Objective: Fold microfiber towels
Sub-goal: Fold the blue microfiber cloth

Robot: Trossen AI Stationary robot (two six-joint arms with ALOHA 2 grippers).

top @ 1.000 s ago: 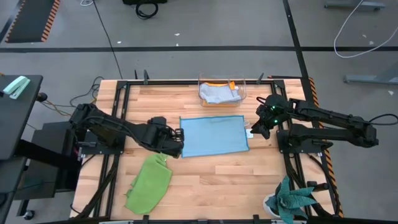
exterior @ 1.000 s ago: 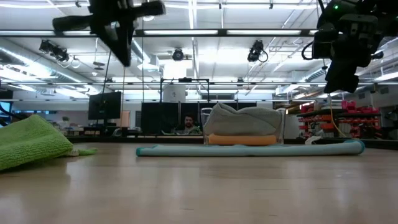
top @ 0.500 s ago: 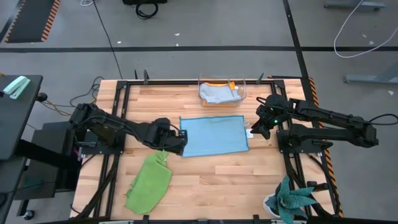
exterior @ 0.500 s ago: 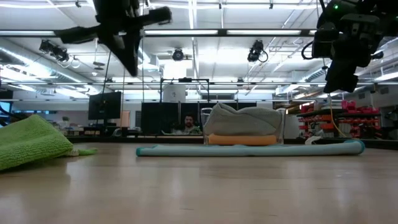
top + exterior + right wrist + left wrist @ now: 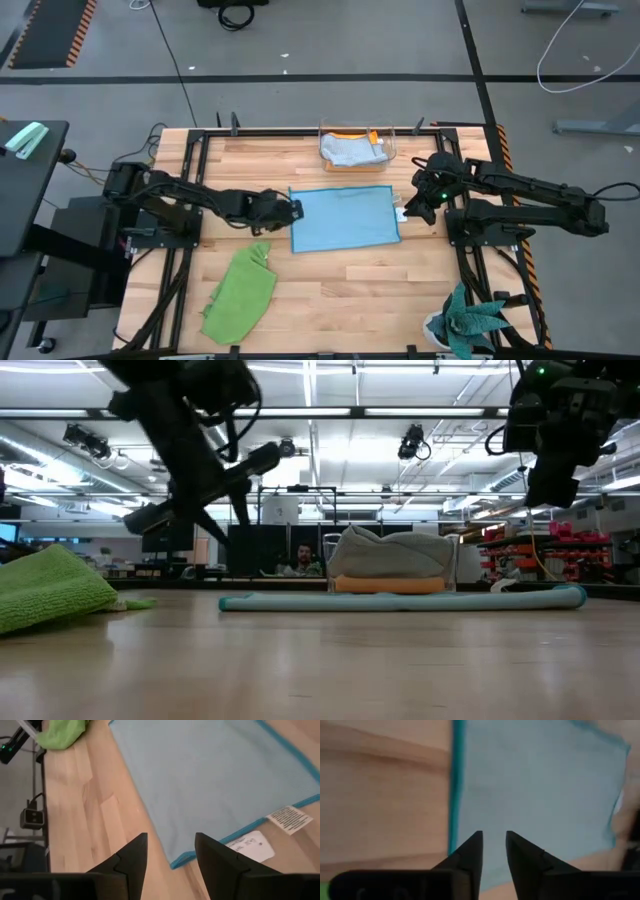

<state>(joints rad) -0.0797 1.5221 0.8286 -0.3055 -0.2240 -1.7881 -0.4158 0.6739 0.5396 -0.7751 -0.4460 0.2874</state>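
Observation:
A light blue towel [image 5: 345, 218] lies spread flat on the table's middle [image 5: 400, 600]. My left gripper [image 5: 293, 210] hovers over the middle of the towel's left edge [image 5: 454, 795]; its fingers point down at a slant, stand a little apart, and have nothing between them [image 5: 494, 834]. My right gripper [image 5: 410, 208] stands open above the towel's right edge. A lime green towel [image 5: 240, 295] lies crumpled at the near left [image 5: 50, 590]. A grey towel [image 5: 352, 150] rests on an orange one inside a clear box [image 5: 388, 140].
The clear box stands at the far edge behind the blue towel [image 5: 390, 565]. A teal spiky plant [image 5: 470, 320] sits at the near right corner. White labels [image 5: 292, 817] stick out at the blue towel's right edge. Bare wood lies along the near side [image 5: 350, 290].
My left gripper has sunk toward the table. It has tipped its fingers further down. The towels lie as before.

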